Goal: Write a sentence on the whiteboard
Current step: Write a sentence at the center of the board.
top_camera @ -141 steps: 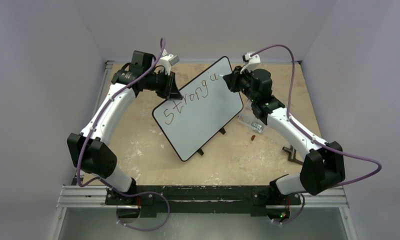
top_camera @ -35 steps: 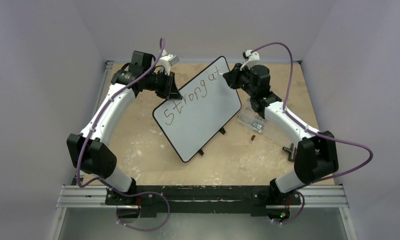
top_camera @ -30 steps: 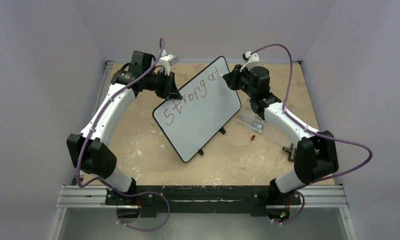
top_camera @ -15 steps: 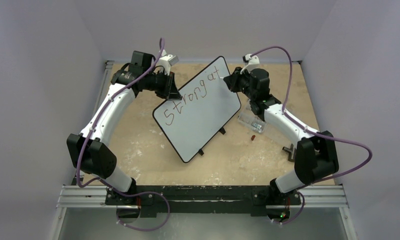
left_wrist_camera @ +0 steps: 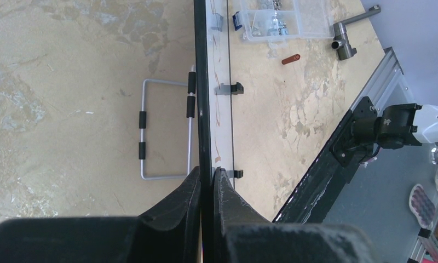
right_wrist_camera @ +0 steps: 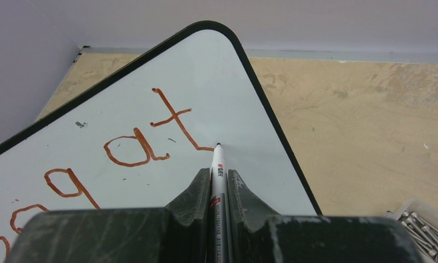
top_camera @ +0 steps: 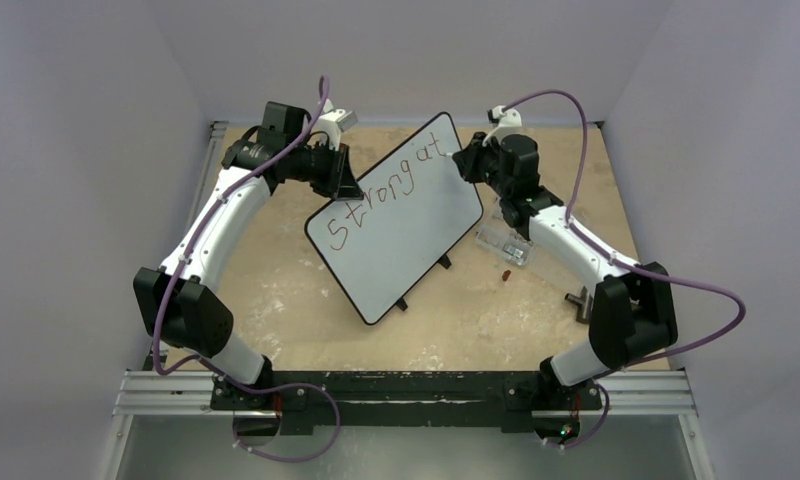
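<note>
Two firm grips: left gripper (left_wrist_camera: 207, 172) pinching the rim of the whiteboard (top_camera: 406, 250), right gripper (right_wrist_camera: 219, 174) squeezed on the marker (right_wrist_camera: 217, 159), tip right at the t's tail in "Strong at" (the sentence (top_camera: 386, 192), slanting up the board). Whiteboard propped aslant, middle of the table (top_camera: 296, 290).

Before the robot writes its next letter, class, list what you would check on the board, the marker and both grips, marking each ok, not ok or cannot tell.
1. Left fingers clamped on the whiteboard rim: ok.
2. Marker gripped between the right fingers: ok.
3. Marker tip at the end of the last "t": ok.
4. Tip pressing on the surface: cannot tell.
5. Room beyond the "t" on this line: not ok, rim close.
6. Blank board below the sentence: ok.
</note>
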Tool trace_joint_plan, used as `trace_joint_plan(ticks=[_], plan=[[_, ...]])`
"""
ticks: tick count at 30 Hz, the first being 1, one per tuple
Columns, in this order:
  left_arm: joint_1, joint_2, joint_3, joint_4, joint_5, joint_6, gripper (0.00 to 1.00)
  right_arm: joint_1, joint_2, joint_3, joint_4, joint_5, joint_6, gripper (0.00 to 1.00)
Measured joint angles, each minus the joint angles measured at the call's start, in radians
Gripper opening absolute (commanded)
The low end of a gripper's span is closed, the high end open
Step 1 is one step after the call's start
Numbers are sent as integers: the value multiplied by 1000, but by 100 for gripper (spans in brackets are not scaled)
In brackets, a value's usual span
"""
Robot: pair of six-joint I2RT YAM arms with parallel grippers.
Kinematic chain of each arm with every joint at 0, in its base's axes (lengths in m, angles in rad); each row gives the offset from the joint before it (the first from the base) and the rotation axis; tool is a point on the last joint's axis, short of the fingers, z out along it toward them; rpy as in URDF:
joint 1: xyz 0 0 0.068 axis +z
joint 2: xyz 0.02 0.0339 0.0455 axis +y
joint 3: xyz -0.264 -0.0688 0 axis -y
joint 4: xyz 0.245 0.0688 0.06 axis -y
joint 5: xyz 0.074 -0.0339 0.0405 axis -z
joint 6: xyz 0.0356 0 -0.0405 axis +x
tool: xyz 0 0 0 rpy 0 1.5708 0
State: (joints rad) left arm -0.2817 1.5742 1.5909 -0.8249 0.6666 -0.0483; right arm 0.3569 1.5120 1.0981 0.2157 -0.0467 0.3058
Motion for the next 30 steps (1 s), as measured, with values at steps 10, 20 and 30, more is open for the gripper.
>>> trace_joint_plan(ticks=[10,20,30], plan=[[0,0,0,0,2,8,0,0,21,106,-38,12,-12,0],[-1,0,0,2,9,9,0,0,-85,53,-79,29,-10,0],[-3,-16,-14,11,4,8,0,0,-293,-64,-89,-5,26,0]])
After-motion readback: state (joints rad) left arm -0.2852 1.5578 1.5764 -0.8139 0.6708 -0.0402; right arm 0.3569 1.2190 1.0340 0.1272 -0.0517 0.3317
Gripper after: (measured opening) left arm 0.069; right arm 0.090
